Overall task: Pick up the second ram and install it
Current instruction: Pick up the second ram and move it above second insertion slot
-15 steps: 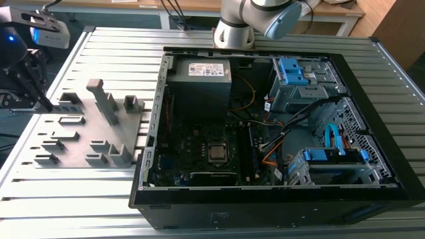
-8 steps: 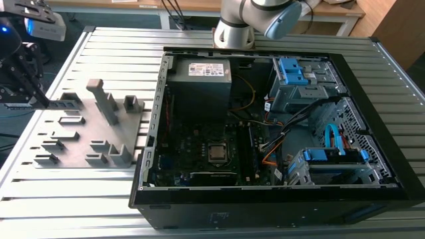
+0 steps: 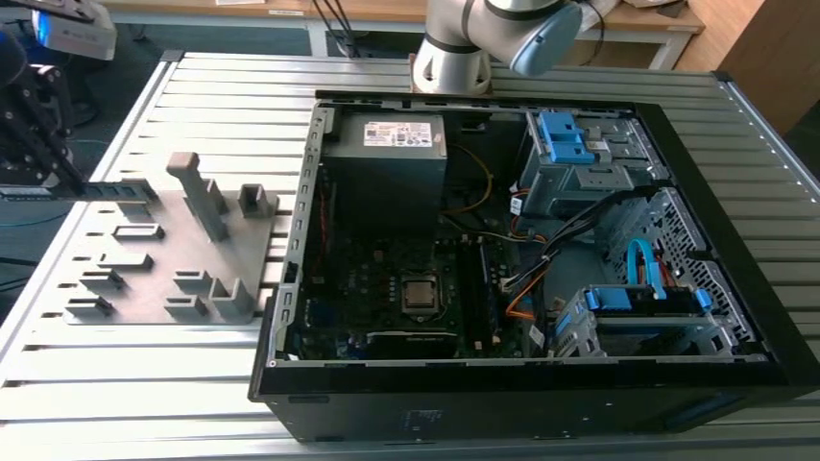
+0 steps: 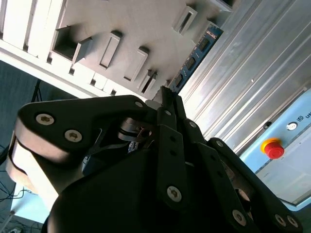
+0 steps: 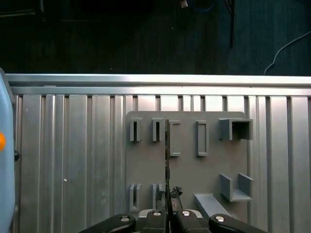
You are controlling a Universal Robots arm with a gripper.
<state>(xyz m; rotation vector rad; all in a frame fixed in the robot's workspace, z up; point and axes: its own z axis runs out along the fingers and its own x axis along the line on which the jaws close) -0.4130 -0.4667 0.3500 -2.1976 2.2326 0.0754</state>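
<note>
My gripper (image 3: 61,184) is at the exterior view's far left, over the grey fixture plate (image 3: 167,252). It is shut on the second ram (image 3: 118,189), which shows there as a thin dark strip lying level. The second wrist view shows the ram (image 4: 197,56) as a blue-green board with dark chips, reaching out from the closed fingertips (image 4: 171,104). Seen in the first wrist view, the ram (image 5: 166,150) is edge-on above the fixture plate (image 5: 214,160), running out from the gripper (image 5: 170,193).
An open black computer case (image 3: 288,288) lies on the slatted metal table (image 3: 192,86), to the exterior view's right of the fixture. Its motherboard (image 3: 384,288) and cables are exposed. Upright grey blocks (image 3: 192,192) stand on the fixture plate. The arm's base (image 3: 448,53) is behind the case.
</note>
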